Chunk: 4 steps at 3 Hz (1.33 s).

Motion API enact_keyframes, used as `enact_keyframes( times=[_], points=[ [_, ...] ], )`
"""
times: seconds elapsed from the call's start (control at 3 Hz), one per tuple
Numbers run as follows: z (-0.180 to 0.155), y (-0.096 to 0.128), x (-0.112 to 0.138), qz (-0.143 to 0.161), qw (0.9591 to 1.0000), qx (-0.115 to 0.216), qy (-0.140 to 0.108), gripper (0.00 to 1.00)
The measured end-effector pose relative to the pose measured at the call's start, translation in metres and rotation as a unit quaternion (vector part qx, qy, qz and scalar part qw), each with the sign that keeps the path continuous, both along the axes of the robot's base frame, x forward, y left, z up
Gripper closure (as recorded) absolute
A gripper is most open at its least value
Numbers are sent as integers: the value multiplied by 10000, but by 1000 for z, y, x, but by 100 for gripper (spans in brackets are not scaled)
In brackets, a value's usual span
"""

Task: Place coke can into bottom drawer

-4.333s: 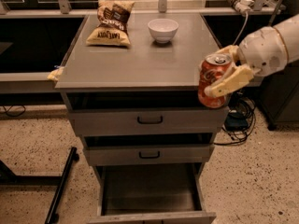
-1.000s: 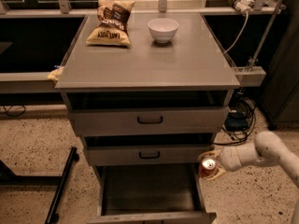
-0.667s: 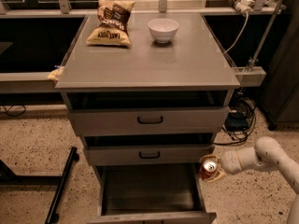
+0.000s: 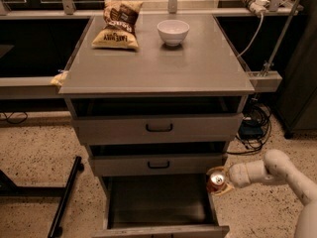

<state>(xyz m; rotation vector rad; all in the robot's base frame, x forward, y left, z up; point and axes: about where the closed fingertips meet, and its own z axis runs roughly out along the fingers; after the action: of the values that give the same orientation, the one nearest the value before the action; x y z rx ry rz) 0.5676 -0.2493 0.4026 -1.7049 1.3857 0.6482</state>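
Note:
The coke can (image 4: 216, 180), red with a silver top, is held in my gripper (image 4: 221, 182) at the right rim of the bottom drawer (image 4: 148, 207). The can is roughly upright, its top facing up. The bottom drawer is pulled out, a wide shallow grey tray, and its inside is bare. My white arm (image 4: 277, 175) reaches in from the lower right. The can sits just above the drawer's right wall, not inside the tray.
Two upper drawers with black handles (image 4: 159, 128) are slightly open. On the cabinet top stand a white bowl (image 4: 173, 31) and a chip bag (image 4: 119, 24). A black stand leg (image 4: 67, 195) lies on the floor at left. Cables (image 4: 255, 125) hang at right.
My arm has come down from beside the cabinet top to drawer level with the can. In the last second the can has shifted slightly down and left toward the drawer's right rim.

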Motion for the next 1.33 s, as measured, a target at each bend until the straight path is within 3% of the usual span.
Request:
enact_keyframes(
  times=[0.67,1.0,1.33],
  points=[
    [-64,34,4,-131,9993,344,-6,100],
    [-106,54,10,-265,9984,453,-201,100],
    [-118,56,10,-307,9983,460,-155,100]
  ],
)
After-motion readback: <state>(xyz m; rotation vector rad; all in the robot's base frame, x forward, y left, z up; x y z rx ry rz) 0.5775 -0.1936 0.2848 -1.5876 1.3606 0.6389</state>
